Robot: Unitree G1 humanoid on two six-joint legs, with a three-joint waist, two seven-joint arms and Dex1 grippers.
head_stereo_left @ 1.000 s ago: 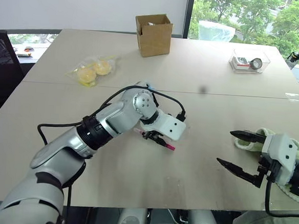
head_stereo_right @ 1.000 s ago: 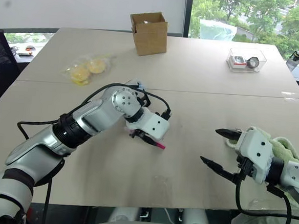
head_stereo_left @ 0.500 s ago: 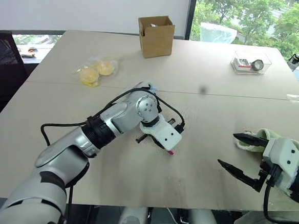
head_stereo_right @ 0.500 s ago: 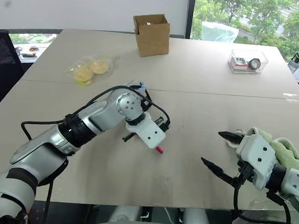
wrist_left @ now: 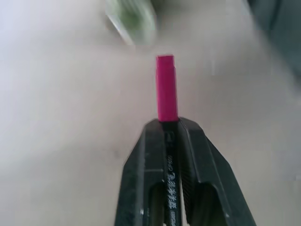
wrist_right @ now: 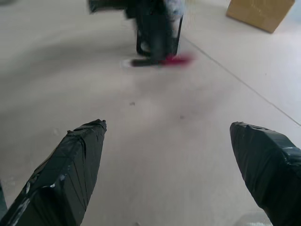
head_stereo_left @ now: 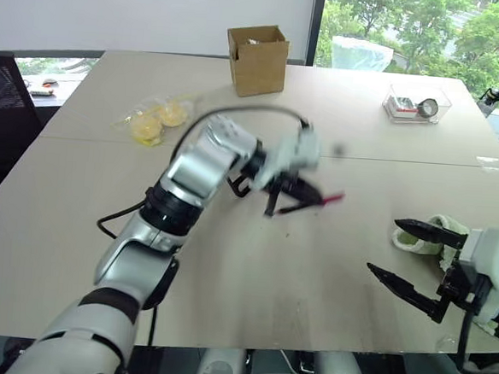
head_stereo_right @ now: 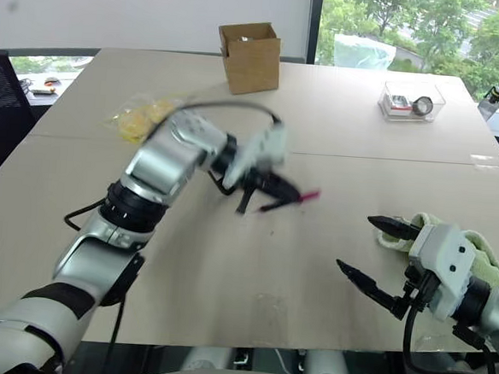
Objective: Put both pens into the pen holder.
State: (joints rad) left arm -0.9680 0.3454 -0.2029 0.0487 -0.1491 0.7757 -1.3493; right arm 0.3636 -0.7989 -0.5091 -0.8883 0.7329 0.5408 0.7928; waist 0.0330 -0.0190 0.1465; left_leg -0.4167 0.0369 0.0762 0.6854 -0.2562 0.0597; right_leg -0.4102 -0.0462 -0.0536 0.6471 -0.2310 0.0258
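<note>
Head view: left gripper (head_stereo_left: 304,198) clamped on pink-ended pen (head_stereo_left: 321,197), lifted clear of table (head_stereo_left: 252,273), tip aimed toward three o'clock for carrying.
Left wrist view: fingers (wrist_left: 143,176) pinching barrel.
Right wrist view: right gripper (wrist_right: 174,165) spread wide, empty, waiting.

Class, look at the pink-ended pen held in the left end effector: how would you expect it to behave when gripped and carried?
The pen probably stays stiff: it juts straight out past the fingers of the left end effector without drooping. It is likely light, since a narrow pinch holds it clear of the table. Being thin and seemingly round, it may pivot or roll if released.
</note>
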